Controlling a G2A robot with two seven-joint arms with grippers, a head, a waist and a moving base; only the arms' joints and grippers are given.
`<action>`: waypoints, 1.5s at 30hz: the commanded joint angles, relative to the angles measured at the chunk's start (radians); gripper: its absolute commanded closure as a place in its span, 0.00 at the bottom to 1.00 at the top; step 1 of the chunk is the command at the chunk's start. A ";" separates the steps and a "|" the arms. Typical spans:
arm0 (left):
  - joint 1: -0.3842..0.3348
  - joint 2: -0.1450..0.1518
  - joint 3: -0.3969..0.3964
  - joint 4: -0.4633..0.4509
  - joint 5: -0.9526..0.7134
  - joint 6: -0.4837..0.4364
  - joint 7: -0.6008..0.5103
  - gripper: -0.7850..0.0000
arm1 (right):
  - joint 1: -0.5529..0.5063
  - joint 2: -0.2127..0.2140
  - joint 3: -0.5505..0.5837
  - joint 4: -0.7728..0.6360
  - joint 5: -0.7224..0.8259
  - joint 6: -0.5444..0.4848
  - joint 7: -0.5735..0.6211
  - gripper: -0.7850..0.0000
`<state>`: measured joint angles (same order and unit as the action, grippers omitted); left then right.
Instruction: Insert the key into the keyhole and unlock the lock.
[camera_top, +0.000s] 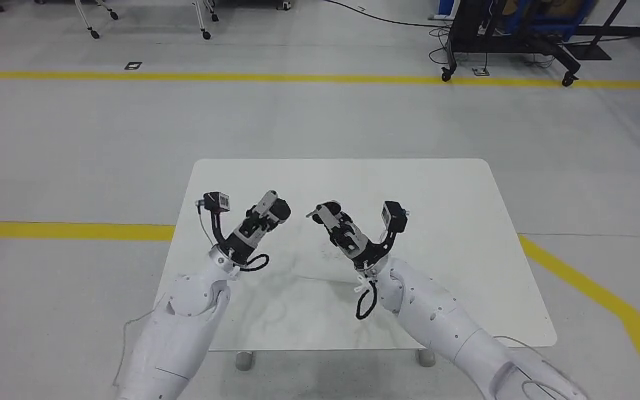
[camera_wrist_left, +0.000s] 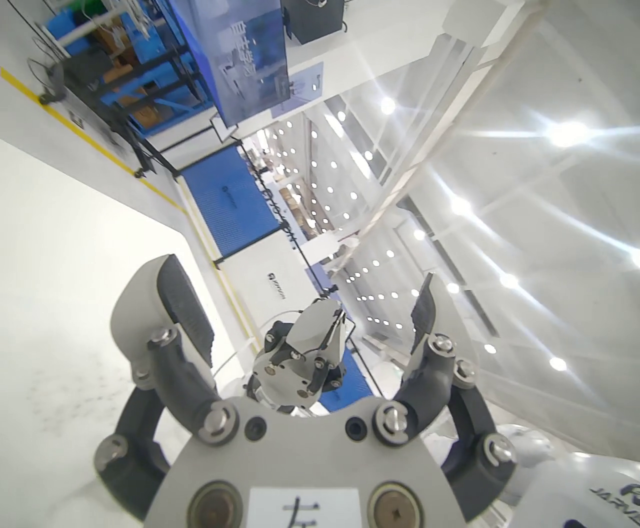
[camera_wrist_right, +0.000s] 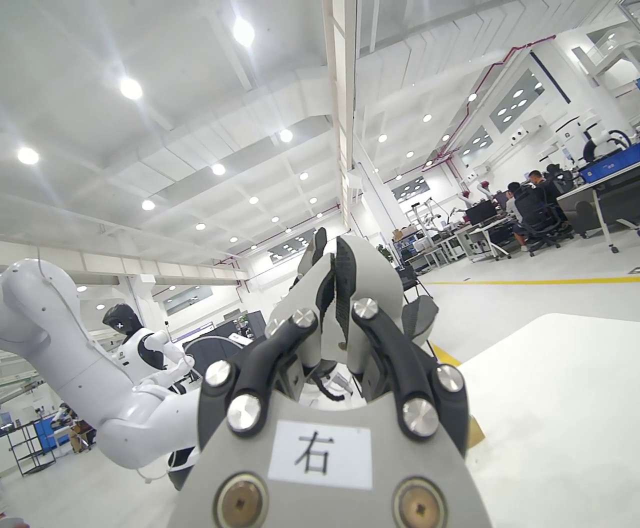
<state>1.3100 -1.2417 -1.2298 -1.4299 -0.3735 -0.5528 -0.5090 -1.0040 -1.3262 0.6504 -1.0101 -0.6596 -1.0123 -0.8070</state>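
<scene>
Fingers (camera_wrist_left: 182, 300) of the left gripper (camera_wrist_left: 300, 282) stand wide apart, with nothing between them. Each is a curved pale-grey shell faced with a black ribbed rubber pad and hinged on black links with bright round-headed screws. The right gripper (camera_wrist_right: 336, 260) has its fingers (camera_wrist_right: 372, 285) pressed together pad to pad, the dark ribbed faces meeting in a narrow seam. Whether anything thin is pinched in that seam cannot be told. From the top view, both arms rise from the near edge of the table (camera_top: 450, 300), a smooth white slab with rounded corners. The left gripper (camera_top: 272, 208) is raised on the left of the table's middle and the right gripper (camera_top: 326, 214) on the right. Their tips point toward each other, close but apart. In the left wrist view the closed right gripper (camera_wrist_left: 336, 320) shows between the open fingers, farther off, as a tapered grey wedge on a black round wrist. A black cable (camera_top: 366, 298) loops beside the right arm's glossy white forearm. The grey floor (camera_top: 100, 150) around the table is matte and crossed by yellow lines (camera_top: 300, 77). A black wheeled frame (camera_top: 520, 40) stands at the far right.
</scene>
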 joint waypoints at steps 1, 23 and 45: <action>-0.035 -0.002 0.004 0.078 -0.069 0.011 -0.056 0.00 | 0.000 0.000 0.001 0.001 -0.002 0.000 0.000 1.00; -0.056 0.004 0.041 0.017 0.216 -0.129 -0.160 0.08 | -0.051 0.002 0.063 -0.031 0.406 0.117 0.456 1.00; -0.068 0.006 0.055 0.031 0.241 -0.126 -0.124 0.68 | -0.146 0.024 0.194 -0.203 0.454 0.195 0.661 1.00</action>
<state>1.2423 -1.2359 -1.1743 -1.3989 -0.1381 -0.6813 -0.6361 -1.1506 -1.3016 0.8425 -1.2149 -0.2065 -0.8182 -0.1500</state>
